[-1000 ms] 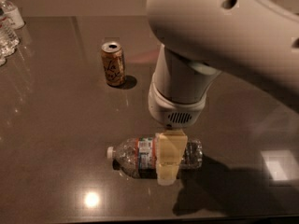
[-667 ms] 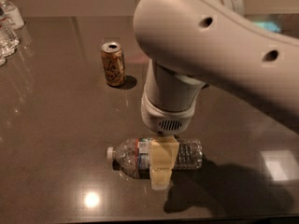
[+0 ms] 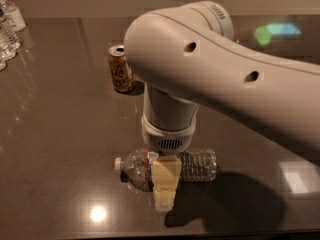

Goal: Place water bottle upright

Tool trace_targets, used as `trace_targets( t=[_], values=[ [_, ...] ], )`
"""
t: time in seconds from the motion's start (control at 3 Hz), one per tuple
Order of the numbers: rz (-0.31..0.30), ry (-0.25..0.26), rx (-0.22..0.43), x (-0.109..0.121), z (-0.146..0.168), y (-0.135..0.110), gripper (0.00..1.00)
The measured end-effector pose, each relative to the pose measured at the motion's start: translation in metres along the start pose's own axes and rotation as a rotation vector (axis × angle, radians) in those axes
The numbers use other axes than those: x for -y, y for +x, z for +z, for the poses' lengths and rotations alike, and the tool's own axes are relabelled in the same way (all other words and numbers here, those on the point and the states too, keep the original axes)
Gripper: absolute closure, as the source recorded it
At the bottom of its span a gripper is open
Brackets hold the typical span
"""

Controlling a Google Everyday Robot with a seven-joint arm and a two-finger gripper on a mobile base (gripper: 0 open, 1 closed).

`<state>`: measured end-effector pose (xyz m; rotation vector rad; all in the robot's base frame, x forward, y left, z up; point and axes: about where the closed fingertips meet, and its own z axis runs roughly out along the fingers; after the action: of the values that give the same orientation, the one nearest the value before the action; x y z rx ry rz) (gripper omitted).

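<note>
On the dark table (image 3: 60, 134), toward its near edge, the water bottle (image 3: 200, 165) is lying on its side, its white cap (image 3: 118, 164) pointing left and its base pointing right. Directly over the bottle's middle, the gripper (image 3: 164, 194) is hanging from the big white arm (image 3: 225, 69), its pale near side crossing in front of the label band and reaching down past the bottle's lower edge. The far side of the gripper is hiding behind the wrist and the bottle, so I cannot tell whether the jaws are standing spread around the bottle, though they are not pinching it yet.

Judging by this, the grasping step is in hand: the bottle is not yet being lifted or turned, and the uprighting itself is not yet done. The next move is probably calling for a firm closure across the ribbed body, then a lift with a wrist turn that is bringing the cap up and the base down onto bare table.

Farther back, a gold can (image 3: 120, 69) is standing upright, well apart from the bottle, and other clear bottles (image 3: 7, 29) are clustering at the far left edge.
</note>
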<state>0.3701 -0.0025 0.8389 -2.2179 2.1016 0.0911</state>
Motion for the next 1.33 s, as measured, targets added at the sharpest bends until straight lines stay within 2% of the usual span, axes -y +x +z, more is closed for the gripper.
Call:
trace_targets(
  t=[0.33, 1.0, 1.33],
  values=[
    [-0.001, -0.015, -0.007, -0.003, 0.006, -0.003, 0.18],
    [0.017, -0.006, 0.023, 0.001, -0.007, -0.002, 0.64],
    [0.036, 0.011, 0.107, 0.011, -0.034, 0.006, 0.87]
  ],
)
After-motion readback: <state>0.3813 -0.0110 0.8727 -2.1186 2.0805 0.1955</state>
